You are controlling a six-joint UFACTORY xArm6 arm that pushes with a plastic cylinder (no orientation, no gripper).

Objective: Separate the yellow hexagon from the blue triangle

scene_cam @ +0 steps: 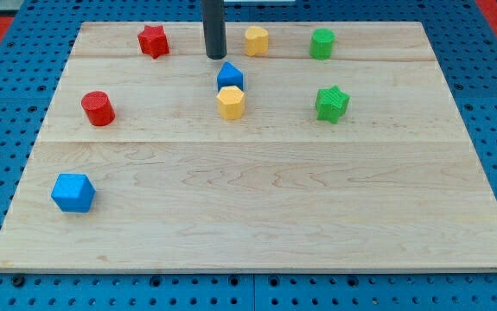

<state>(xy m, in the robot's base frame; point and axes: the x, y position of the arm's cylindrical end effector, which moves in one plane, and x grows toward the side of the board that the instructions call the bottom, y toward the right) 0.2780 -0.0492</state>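
A yellow hexagon (231,102) lies on the wooden board (257,207), just above the board's middle. A blue triangle (230,76) sits directly above it in the view, touching it or nearly so. My tip (215,56) is at the end of the dark rod coming down from the view's top. It stands a little above and to the left of the blue triangle, apart from it.
A red star (153,41), a second yellow block (257,40) and a green cylinder (321,42) lie along the board's top. A green star (332,104) is at the right, a red cylinder (98,108) at the left, a blue cube (73,193) at lower left.
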